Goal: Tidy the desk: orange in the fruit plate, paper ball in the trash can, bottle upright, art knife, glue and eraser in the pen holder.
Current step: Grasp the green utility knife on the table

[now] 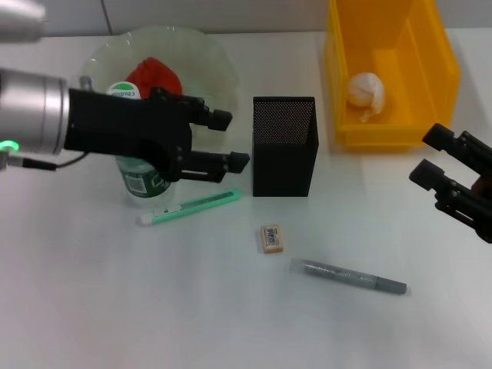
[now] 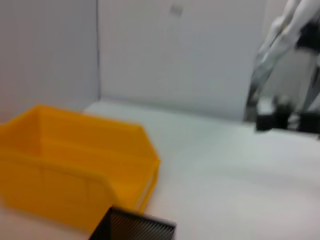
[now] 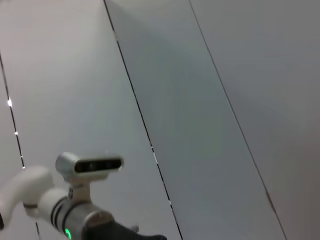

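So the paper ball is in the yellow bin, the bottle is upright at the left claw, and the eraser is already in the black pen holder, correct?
Not quite. The head view shows the eraser lying on the table in front of the pen holder, not in it. The paper ball is in the yellow bin and the bottle stands at the left claw.

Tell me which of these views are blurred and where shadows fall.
Head view: sharp, with soft shadows beside the pen holder and under the left claw. Left wrist view: blurred throughout, the yellow bin soft-edged. Right wrist view: mostly wall, evenly lit, no clear shadows.
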Controlling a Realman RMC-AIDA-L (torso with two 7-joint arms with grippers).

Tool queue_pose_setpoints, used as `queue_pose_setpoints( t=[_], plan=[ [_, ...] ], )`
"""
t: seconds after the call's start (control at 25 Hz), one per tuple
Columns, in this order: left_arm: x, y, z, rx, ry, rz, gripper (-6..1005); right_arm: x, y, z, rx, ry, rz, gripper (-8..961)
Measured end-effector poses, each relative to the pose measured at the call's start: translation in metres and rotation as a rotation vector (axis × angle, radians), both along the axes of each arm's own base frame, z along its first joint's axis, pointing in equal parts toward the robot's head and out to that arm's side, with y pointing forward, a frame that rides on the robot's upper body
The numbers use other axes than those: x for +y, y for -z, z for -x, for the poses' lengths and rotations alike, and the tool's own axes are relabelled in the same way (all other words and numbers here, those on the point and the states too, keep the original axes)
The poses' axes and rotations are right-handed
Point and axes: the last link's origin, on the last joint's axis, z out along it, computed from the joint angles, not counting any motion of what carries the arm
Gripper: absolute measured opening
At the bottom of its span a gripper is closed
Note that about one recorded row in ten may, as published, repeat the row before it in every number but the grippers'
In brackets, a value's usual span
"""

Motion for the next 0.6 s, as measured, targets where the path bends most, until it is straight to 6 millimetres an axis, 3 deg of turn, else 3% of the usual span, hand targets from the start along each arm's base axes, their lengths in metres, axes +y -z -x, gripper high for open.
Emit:
queue_pose_setpoints(
  t=[0.08,0.28,0.6],
  plan=[
    [0.006,-0.003,-0.031,0.220,-0.029,-0.039,647,0.000,0.002,-0.001,0.000,0.012,0.004,721],
    [0.011,0.008,-0.045,0.349,-0.034,-0.028,647,-0.001,0.003,-0.003,-0.004,0.021,0.001,722],
    [0.014,0.054,-0.072,0.661,0.001,0.021,647,-0.001,0.005,-0.004,-0.010,0.035,-0.001,722]
  ],
)
